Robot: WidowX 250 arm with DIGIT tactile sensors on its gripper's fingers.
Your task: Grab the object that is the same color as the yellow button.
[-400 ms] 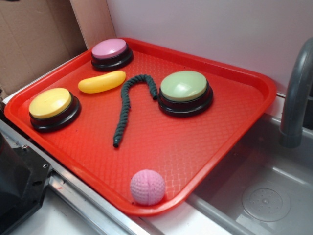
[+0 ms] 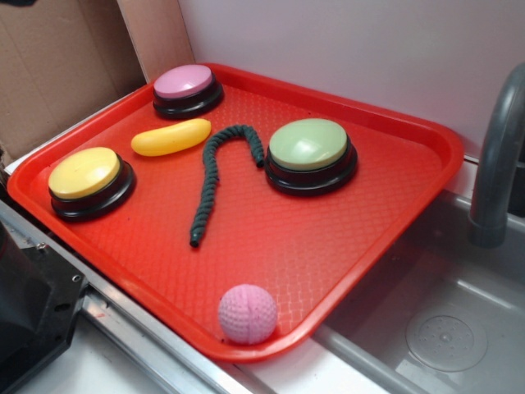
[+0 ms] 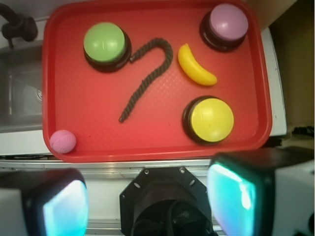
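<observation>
Spread wide, the robot's gripper hangs high above the near edge of the red plastic tray, its two glowing finger pads framing the bottom of the wrist view with nothing between them.

On the tray, the small yellow banana-shaped plastic toy lies flat between the round yellow-topped push button on a black base and the pink-topped round button. It sits near both but touches neither. From the wrist camera the banana toy runs diagonally, one tip toward the pink button and the other angled toward the yellow button, its curve bowing toward the dark green twisted rope. The rope's hooked end reaches the green-topped larger button; whether they actually touch is hard to tell from here. A pink dimpled ball rests against the tray's rim, well apart from the banana. Beside the tray is a grey metal sink.
</observation>
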